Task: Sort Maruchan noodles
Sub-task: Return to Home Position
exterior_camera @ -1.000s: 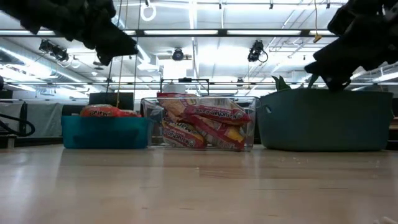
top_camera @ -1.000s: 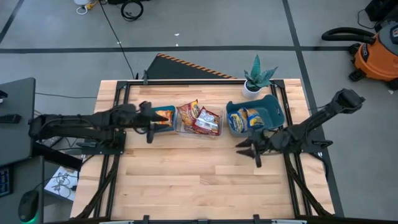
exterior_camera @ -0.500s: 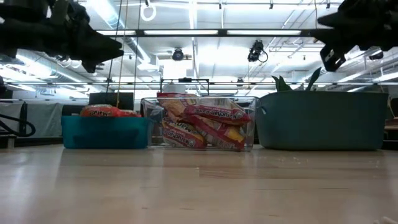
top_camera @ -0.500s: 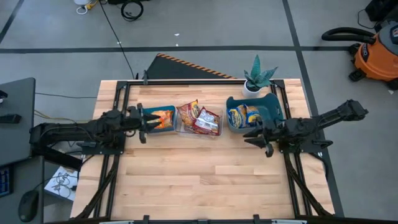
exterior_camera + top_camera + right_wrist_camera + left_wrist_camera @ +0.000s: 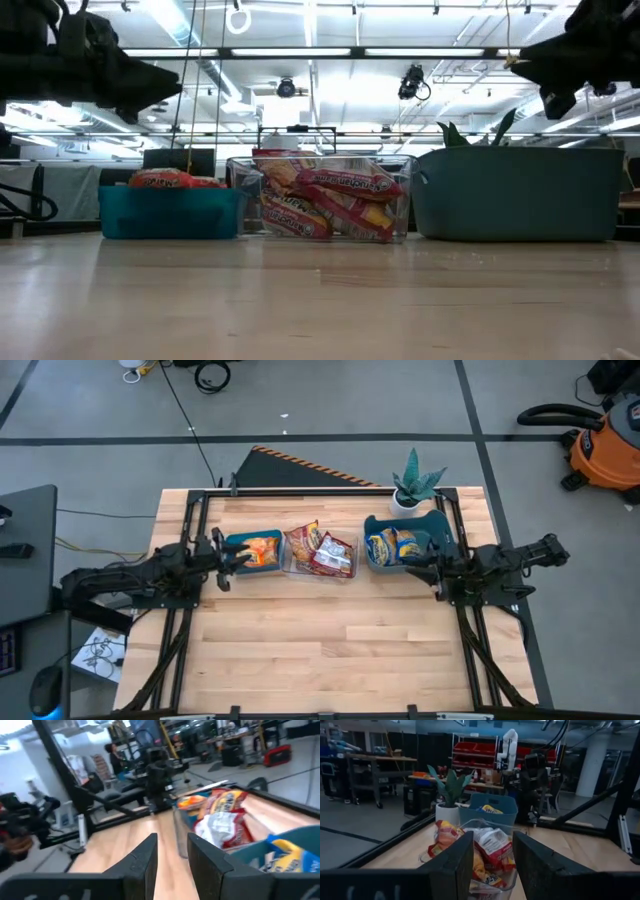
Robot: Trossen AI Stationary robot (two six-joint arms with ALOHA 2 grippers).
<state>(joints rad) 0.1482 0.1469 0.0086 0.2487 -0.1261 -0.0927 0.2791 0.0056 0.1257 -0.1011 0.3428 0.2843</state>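
Hovering just left of small blue bin [image 5: 238, 541], left gripper [image 5: 222, 553]: fingers apart, nothing between. Right gripper [image 5: 420, 568] at front edge of teal bin [image 5: 447, 541], above table [image 5: 320, 650]; fingers parted, empty. Noodles all binned: orange packs [image 5: 263, 548] in small blue bin, red packs [image 5: 322, 550] in clear bin [image 5: 291, 568] at ctr, blue-and-yellow packs [image 5: 392, 546] in teal bin. Bins in a row, clear bin betw. other two. Behind teal bin: potted plant [image 5: 413, 485].

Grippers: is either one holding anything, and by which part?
Nothing is held. The left gripper and the right gripper are both open, with nothing between their fingers.
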